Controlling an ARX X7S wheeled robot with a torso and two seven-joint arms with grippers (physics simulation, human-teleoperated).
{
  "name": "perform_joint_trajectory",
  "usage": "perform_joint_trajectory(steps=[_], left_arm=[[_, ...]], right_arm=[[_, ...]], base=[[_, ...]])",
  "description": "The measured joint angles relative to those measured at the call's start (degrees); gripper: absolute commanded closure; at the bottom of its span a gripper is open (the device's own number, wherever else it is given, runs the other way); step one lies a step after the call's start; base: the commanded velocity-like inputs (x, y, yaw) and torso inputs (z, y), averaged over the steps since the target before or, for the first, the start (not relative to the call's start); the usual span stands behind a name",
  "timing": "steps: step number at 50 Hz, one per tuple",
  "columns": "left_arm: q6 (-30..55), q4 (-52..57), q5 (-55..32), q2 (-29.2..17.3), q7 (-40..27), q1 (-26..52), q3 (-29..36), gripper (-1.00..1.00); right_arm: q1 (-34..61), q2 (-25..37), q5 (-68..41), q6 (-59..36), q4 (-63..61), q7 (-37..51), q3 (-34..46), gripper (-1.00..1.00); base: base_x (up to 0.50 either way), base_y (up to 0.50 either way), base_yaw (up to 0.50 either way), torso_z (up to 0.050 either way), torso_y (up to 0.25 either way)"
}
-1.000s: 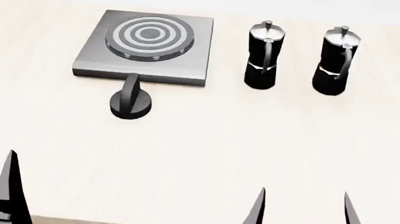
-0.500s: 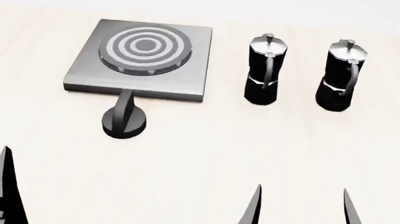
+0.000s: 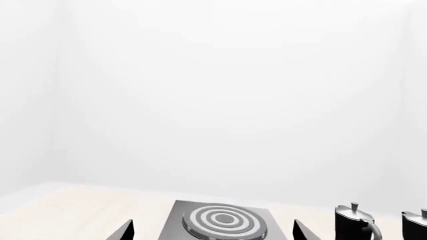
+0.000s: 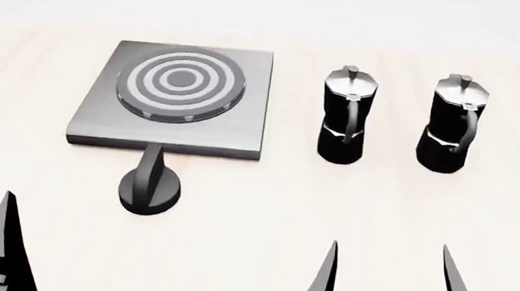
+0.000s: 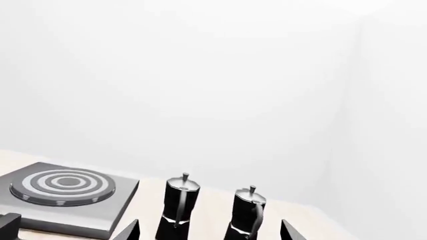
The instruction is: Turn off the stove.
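The stove is a flat grey square plate with a ringed round burner, left of centre on the table. Its black ridged knob stands just in front of the plate, with its handle pointing at the plate. My left gripper is open and empty, well short of the stove; one of its fingers shows at the near left. My right gripper is open and empty, near the front, short of the pots. The right wrist view shows the stove and a corner of the knob.
Two black-and-silver moka pots stand upright to the right of the stove, about level with its front edge. They also show in the right wrist view. The light wooden table ends at a white wall behind.
In the head view the stove, knob and pots have slid down and grown larger, so the view has moved closer. Both grippers keep their places in the frame and stay open.
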State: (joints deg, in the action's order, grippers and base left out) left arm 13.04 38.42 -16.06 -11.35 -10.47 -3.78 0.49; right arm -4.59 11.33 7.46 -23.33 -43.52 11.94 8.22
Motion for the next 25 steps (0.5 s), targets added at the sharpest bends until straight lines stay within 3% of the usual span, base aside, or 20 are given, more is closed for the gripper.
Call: perform_joint_trajectory(steps=[25], left_arm=[[-0.65, -0.37, -0.41, -0.95, -1.05, -0.14, 0.71, -1.0]], right_arm=[[0.07, 0.86, -0.64, -0.01, 0.37, 0.95, 0.65, -1.0]], base=[[0.22, 0.0, 0.0, 0.0, 0.0]])
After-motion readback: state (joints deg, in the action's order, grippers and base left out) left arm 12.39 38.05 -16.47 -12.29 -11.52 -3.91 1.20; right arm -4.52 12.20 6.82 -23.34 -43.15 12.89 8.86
